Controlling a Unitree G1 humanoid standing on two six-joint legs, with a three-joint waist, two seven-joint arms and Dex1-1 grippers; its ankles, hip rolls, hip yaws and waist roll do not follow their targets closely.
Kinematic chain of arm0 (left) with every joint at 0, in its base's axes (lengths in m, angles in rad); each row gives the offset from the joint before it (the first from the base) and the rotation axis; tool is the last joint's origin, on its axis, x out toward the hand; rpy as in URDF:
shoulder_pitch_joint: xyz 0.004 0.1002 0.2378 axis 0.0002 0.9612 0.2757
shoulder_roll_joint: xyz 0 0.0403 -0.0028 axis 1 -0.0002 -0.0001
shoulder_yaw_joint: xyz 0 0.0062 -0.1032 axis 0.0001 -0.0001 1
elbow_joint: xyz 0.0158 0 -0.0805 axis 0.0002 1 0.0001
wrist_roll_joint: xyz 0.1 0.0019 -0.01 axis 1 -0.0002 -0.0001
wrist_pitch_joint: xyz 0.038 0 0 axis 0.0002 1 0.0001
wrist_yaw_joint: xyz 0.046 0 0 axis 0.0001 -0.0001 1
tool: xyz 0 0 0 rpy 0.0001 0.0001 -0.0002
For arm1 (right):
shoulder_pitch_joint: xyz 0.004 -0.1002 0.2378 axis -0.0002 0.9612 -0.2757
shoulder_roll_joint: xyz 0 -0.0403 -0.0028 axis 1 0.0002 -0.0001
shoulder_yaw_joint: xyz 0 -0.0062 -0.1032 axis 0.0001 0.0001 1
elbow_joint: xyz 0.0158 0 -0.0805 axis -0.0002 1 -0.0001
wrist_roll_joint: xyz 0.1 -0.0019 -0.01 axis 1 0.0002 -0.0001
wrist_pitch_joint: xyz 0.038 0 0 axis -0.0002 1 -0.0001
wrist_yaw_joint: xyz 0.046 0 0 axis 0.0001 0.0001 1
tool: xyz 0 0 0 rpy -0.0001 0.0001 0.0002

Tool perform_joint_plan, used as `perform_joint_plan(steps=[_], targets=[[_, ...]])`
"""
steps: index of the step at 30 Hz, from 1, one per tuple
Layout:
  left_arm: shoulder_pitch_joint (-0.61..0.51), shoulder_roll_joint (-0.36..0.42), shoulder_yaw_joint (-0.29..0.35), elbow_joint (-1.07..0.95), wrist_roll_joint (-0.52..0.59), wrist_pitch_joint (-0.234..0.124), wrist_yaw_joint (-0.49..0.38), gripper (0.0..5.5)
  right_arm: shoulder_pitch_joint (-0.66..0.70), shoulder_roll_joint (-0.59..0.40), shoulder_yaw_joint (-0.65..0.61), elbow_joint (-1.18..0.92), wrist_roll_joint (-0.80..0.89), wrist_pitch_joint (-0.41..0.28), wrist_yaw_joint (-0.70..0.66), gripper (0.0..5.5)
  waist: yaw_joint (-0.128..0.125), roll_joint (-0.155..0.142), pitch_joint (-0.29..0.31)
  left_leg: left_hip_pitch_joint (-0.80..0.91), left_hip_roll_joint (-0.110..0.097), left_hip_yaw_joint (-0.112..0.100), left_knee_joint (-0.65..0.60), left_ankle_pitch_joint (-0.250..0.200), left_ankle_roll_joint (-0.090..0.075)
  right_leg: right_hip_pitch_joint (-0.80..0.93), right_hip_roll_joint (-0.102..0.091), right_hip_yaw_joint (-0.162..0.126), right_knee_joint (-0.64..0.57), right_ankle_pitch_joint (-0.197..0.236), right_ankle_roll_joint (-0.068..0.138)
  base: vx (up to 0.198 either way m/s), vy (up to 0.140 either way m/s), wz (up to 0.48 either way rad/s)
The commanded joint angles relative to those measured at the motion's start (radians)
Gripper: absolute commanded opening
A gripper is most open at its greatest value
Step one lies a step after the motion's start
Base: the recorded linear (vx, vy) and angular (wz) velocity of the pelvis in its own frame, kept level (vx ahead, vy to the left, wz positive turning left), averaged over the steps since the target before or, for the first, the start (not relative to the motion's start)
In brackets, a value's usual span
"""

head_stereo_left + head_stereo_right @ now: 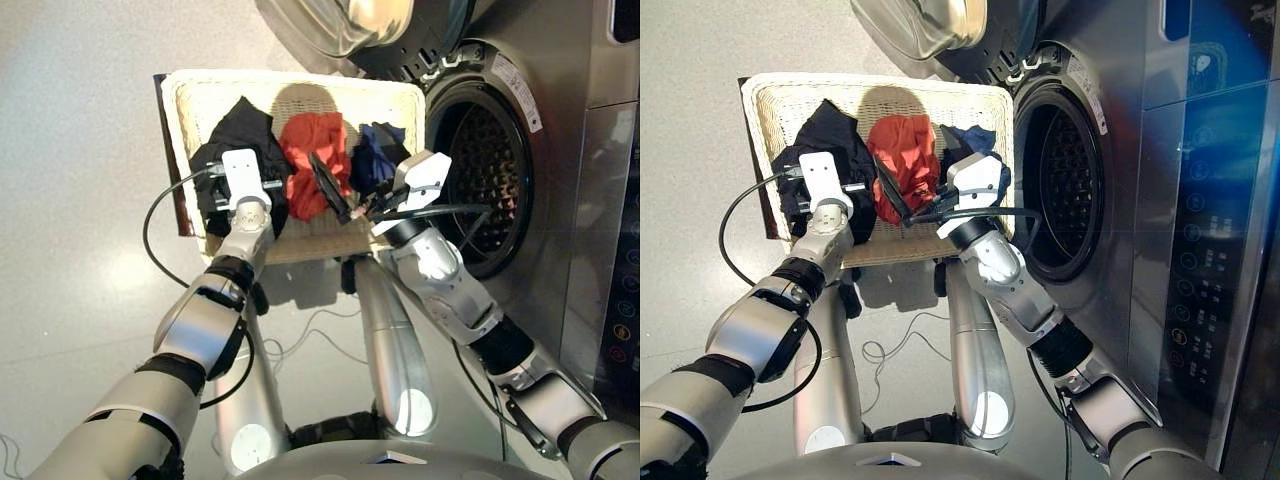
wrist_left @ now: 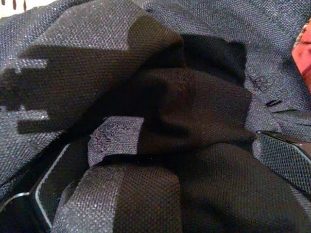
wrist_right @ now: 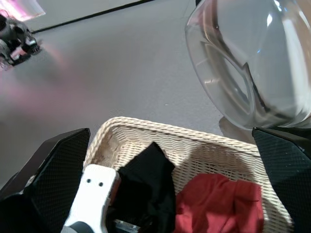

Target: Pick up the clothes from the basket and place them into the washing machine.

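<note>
The cream-white basket (image 1: pixel 190 95) stands raised above the floor left of the washing machine (image 1: pixel 560 130). It holds the clothes: a black garment (image 1: pixel 240 130) on the left, an orange-red one (image 1: pixel 312 140) in the middle and a dark blue one (image 1: pixel 378 150) on the right. My left gripper (image 2: pixel 165 170) is pressed down into the black garment, its fingers (image 2: pixel 284 158) apart with folds of cloth bunched between them. My right gripper (image 1: pixel 335 190) hovers open above the orange-red and blue garments, holding nothing. The porthole shows the perforated drum (image 1: pixel 490 175).
The round glass door (image 1: pixel 360 25) stands swung open just beyond the basket's far right corner. A dark board (image 1: pixel 168 140) sticks out under the basket's left side. Loose cables (image 1: pixel 300 335) lie on the grey floor near me. A control panel (image 1: pixel 1210 250) runs down the machine's front.
</note>
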Motion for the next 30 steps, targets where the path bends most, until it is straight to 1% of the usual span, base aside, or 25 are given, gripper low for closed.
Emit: perform_joint_plan(steps=[1,2,3,4,5,11,16,19,21,22,23,24,26,28,30], targets=[[-0.039,0.017,0.024,0.024,0.008,-0.006,-0.009,5.5,0.019,-0.004,-0.027,-0.149,0.024,-0.075,0.017,5.5,-0.013,-0.022,-0.019,-0.044,0.032,-0.087,0.116,-0.067,-0.034,0.0,-0.041,0.058,0.005,0.035,0.119,0.0,0.0,0.0],[-0.038,0.017,0.025,0.028,0.009,-0.003,-0.012,3.19,0.023,-0.004,-0.029,-0.148,0.022,-0.075,0.016,5.5,-0.014,-0.023,-0.02,-0.049,0.032,-0.087,0.117,-0.066,-0.034,-0.002,-0.04,0.059,0.004,0.036,0.119,0.0,0.0,0.0],[-0.038,0.019,0.025,0.03,0.011,-0.003,-0.011,2.26,0.026,-0.004,-0.03,-0.147,0.022,-0.075,0.015,5.5,-0.014,-0.024,-0.021,-0.053,0.032,-0.087,0.118,-0.065,-0.034,-0.004,-0.041,0.058,0.003,0.037,0.119,0.0,0.0,0.0],[-0.038,0.019,0.023,0.03,0.018,0.0,-0.011,0.65,0.03,-0.006,-0.034,-0.148,0.023,-0.075,0.016,5.5,-0.015,-0.024,-0.023,-0.056,0.031,-0.09,0.119,-0.064,-0.035,-0.009,-0.041,0.057,0.004,0.038,0.118,0.0,0.0,0.0],[-0.036,0.018,0.021,0.03,0.022,0.0,-0.014,0.0,0.033,-0.01,-0.038,-0.151,0.023,-0.075,0.016,5.5,-0.016,-0.024,-0.025,-0.058,0.031,-0.09,0.118,-0.064,-0.035,-0.01,-0.042,0.056,0.003,0.039,0.118,0.0,0.0,0.0],[-0.024,0.007,0.01,0.022,0.043,0.003,-0.014,0.0,0.042,-0.018,-0.054,-0.153,0.018,-0.075,0.016,5.5,-0.015,-0.02,-0.037,-0.056,0.033,-0.089,0.108,-0.057,-0.035,-0.008,-0.041,0.058,-0.008,0.044,0.118,0.0,0.0,0.0],[-0.01,-0.003,0.006,0.014,0.051,0.001,-0.015,0.0,0.053,-0.013,-0.065,-0.124,0.019,-0.079,0.002,5.5,-0.015,-0.015,-0.045,-0.023,0.026,-0.083,0.066,-0.045,-0.036,0.021,-0.044,0.058,-0.043,0.056,0.12,0.0,0.0,0.0],[0.022,-0.012,-0.014,-0.035,0.086,-0.009,-0.01,0.0,0.063,-0.013,-0.079,-0.092,-0.008,-0.076,-0.017,5.5,-0.006,-0.008,-0.041,0.028,0.019,-0.064,0.021,-0.033,-0.039,0.066,-0.05,0.056,-0.087,0.07,0.124,0.019,0.013,-0.002],[0.06,-0.02,-0.03,-0.098,0.103,-0.028,0.002,0.0,0.064,-0.011,-0.095,-0.062,-0.045,-0.073,-0.042,5.5,0.007,0.002,-0.033,0.073,0.011,-0.05,-0.022,-0.021,-0.04,0.104,-0.053,0.059,-0.122,0.082,0.128,0.056,0.044,-0.034],[0.089,-0.018,-0.042,-0.167,0.107,-0.047,0.011,0.0,0.064,-0.009,-0.105,-0.045,-0.056,-0.075,-0.057,5.5,0.016,0.01,-0.027,0.094,0.006,-0.043,-0.044,-0.013,-0.04,0.123,-0.056,0.059,-0.139,0.089,0.131,0.0,0.0,0.0],[0.119,-0.016,-0.049,-0.224,0.103,-0.055,0.012,0.0,0.063,-0.011,-0.115,-0.03,-0.074,-0.072,-0.07,5.5,0.025,0.019,-0.022,0.115,0.001,-0.037,-0.066,-0.004,-0.04,0.144,-0.061,0.059,-0.159,0.096,0.132,0.0,0.0,0.0],[0.153,-0.006,-0.059,-0.304,0.11,-0.068,0.013,0.0,0.067,-0.012,-0.128,-0.018,-0.091,-0.066,-0.082,5.5,0.032,0.026,-0.016,0.136,-0.005,-0.035,-0.088,0.003,-0.04,0.164,-0.066,0.057,-0.179,0.103,0.135,0.055,0.034,-0.097],[0.233,0.019,-0.065,-0.475,0.095,-0.095,0.0,0.0,0.075,-0.01,-0.152,0.011,-0.125,-0.056,-0.102,5.5,0.05,0.047,-0.01,0.182,-0.025,-0.032,-0.138,0.022,-0.039,0.208,-0.076,0.052,-0.217,0.115,0.139,0.067,0.028,0.0],[0.308,0.048,-0.057,-0.637,0.093,-0.11,-0.014,0.0,0.087,-0.011,-0.183,0.039,-0.16,-0.047,-0.123,5.5,0.064,0.066,-0.01,0.222,-0.04,-0.03,-0.185,0.039,-0.037,0.249,-0.084,0.046,-0.257,0.127,0.142,0.072,0.016,0.048],[0.381,0.08,-0.033,-0.781,0.092,-0.116,-0.041,0.0,0.095,-0.008,-0.212,0.086,-0.21,-0.022,-0.151,5.5,0.075,0.084,-0.01,0.269,-0.06,-0.03,-0.243,0.061,-0.033,0.295,-0.094,0.038,-0.304,0.141,0.145,0.067,0.018,0.069]])
